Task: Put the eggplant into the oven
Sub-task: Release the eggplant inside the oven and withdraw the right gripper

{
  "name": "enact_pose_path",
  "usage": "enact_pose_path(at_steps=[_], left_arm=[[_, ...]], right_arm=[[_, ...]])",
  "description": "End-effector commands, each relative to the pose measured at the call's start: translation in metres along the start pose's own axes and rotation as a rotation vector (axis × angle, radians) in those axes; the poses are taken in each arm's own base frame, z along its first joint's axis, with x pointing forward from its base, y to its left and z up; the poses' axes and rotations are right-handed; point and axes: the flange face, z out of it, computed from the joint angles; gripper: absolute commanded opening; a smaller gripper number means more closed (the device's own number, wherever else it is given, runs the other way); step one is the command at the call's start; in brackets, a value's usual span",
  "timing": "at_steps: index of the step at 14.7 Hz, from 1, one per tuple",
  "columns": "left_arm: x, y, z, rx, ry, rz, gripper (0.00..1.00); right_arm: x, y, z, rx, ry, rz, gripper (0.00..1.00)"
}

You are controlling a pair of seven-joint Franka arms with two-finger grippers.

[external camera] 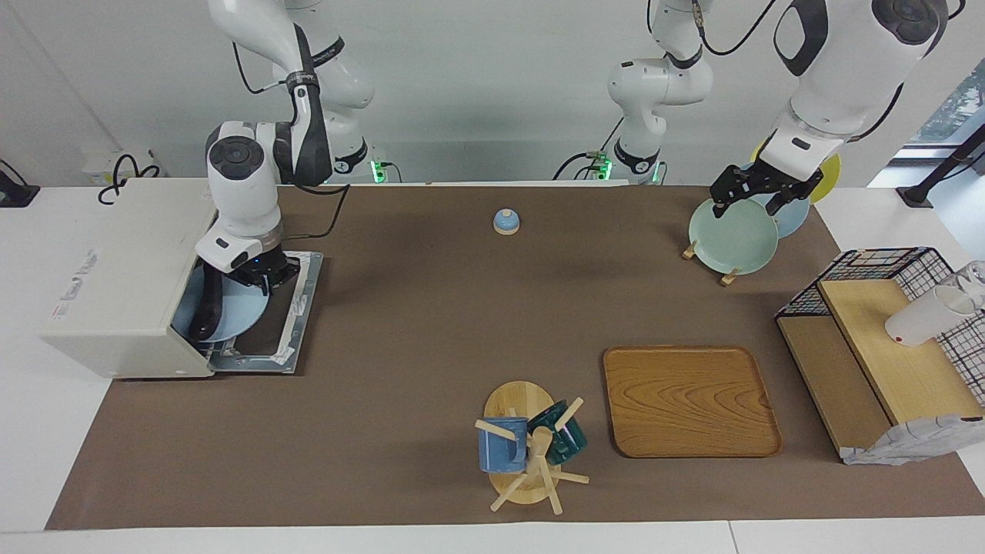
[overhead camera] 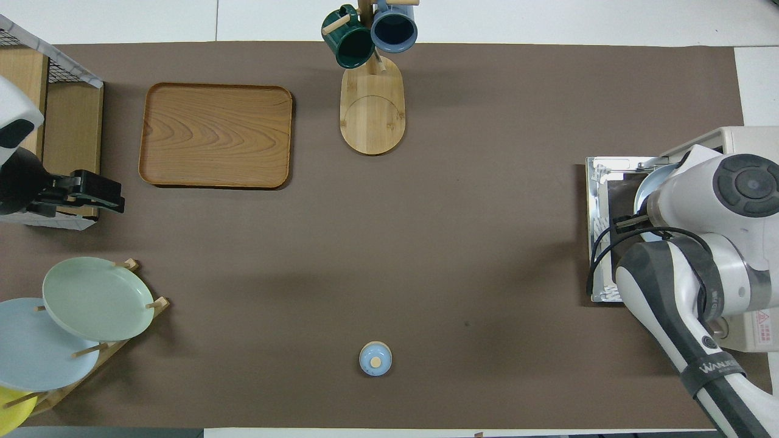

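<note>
Oven (external camera: 115,308) at the right arm's end of the desk (external camera: 431,323), door (external camera: 296,315) dropped flat and open. Light blue plate (external camera: 231,308) sits half in the oven mouth, partly over the door. Eggplant (external camera: 209,308) lying on that plate, dark and curved, at the oven opening; in the overhead view hidden under the arm. Right end effector (external camera: 265,278) low over the plate at the eggplant's upper end; fingers nearly closed, cannot be told whether contact remains. Left end effector (external camera: 758,196) parked by the edge of the wooden shelf, fingers apart, empty, waiting. Judgement: placement nearly done, eggplant at the threshold; remaining: confirm release, withdraw arm, possibly push plate deeper.
</note>
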Motion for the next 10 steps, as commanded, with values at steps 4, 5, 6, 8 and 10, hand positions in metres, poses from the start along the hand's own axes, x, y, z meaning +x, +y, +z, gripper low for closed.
enact_pose_path(at_steps=[4, 5, 6, 8, 10], left_arm=[[-0.003, -0.003, -0.002, 0.020, 0.004, 0.002, 1.00], [-0.004, -0.003, -0.002, 0.020, 0.002, 0.004, 1.00], [-0.004, -0.003, -0.002, 0.020, 0.002, 0.004, 1.00], [-0.003, -0.003, -0.002, 0.020, 0.004, 0.004, 1.00], [-0.004, -0.004, -0.002, 0.020, 0.002, 0.001, 1.00]], right_arm=[[0.031, -0.027, -0.048, 0.117, -0.006, -0.008, 0.33], [0.036, -0.035, -0.051, 0.115, 0.023, -0.002, 0.16], [0.042, -0.046, -0.045, 0.124, 0.048, 0.014, 0.00], [0.043, -0.063, -0.008, 0.147, 0.050, 0.034, 0.00], [0.039, -0.068, 0.025, 0.163, 0.047, 0.037, 0.00]])
